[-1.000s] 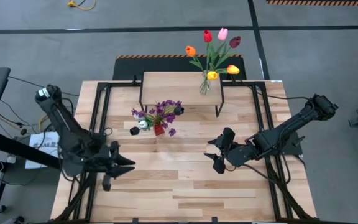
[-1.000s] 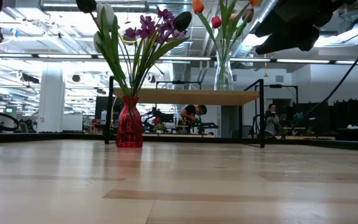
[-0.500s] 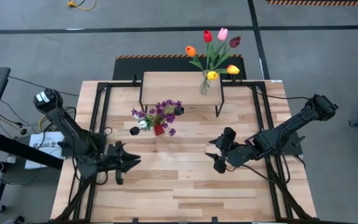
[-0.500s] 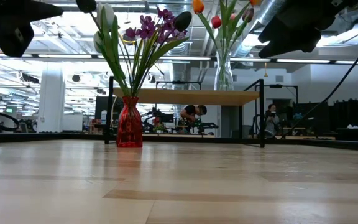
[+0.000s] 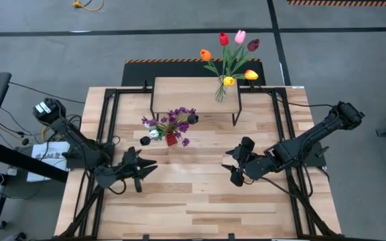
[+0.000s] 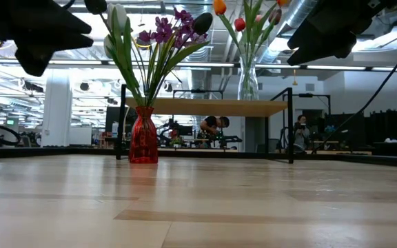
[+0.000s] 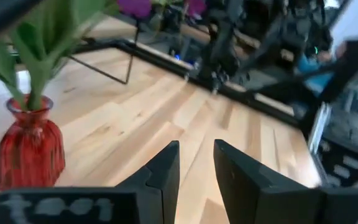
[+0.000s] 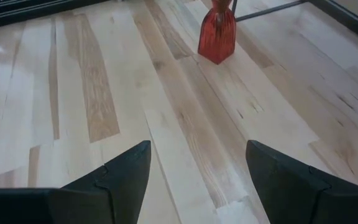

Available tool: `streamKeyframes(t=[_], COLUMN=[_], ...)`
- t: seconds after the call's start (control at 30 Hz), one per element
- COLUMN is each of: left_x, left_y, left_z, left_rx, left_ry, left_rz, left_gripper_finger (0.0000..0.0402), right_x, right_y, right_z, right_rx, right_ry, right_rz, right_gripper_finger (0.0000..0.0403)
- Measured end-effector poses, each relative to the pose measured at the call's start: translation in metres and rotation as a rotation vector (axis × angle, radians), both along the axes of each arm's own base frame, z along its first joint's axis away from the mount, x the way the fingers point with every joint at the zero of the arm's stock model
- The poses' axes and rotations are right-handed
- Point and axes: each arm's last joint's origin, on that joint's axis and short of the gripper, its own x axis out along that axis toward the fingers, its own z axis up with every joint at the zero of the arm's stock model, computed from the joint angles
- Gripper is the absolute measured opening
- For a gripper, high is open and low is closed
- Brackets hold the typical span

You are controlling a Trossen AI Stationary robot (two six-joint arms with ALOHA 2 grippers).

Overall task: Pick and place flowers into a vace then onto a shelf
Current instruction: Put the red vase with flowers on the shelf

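Dark left gripper [image 5: 141, 173] high over table [image 5: 200, 207], fingers narrowly apart, empty; right gripper [image 5: 234, 167] wide.

The plank table [image 5: 200, 201] carries a red vase [image 5: 171, 139] and the shelf [image 5: 186, 90], which bears a glass vase [image 5: 220, 92].

We see the shelf [image 5: 196, 92] at twelve o'clock on the table [image 5: 200, 207], a vase [image 5: 220, 93] of tulips [image 5: 232, 55] on its right end. Before the shelf, at eleven, stands a second vase [image 5: 171, 139] with the sprig [image 5: 177, 119] in it. The left gripper [image 5: 146, 168] sits at eight o'clock, the right gripper [image 5: 231, 165] at four, well apart
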Motion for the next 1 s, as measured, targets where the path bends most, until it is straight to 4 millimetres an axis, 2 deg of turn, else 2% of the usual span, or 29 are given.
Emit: streamKeyframes(t=[0.13,0.3,0.57,0.77,1.0], left_x=[0.007,0.013,0.008,-0.001,-0.015], left_y=[0.005,0.010,0.024,0.032,0.046], left_z=[-0.004,-0.006,-0.021,-0.037,-0.056], left_rx=[0.015,0.057,0.119,0.060,-0.017], left_ry=[0.063,0.104,0.171,0.166,0.075], left_rz=[-0.110,-0.162,0.041,0.136,0.321], left_gripper_finger=[0.0101,0.0145,0.0195,0.0199,0.0200], right_x=[0.000,0.000,-0.002,-0.002,-0.002], right_y=[0.000,0.000,-0.001,-0.001,-0.001], right_z=[0.000,0.000,-0.002,-0.002,-0.002], right_rx=[0.001,0.000,-0.013,-0.016,-0.017], right_ry=[0.000,0.002,0.025,0.031,0.031], right_rz=[0.001,0.002,0.001,0.001,0.001], right_gripper_finger=[0.0256,0.0256,0.0256,0.0256,0.0256])
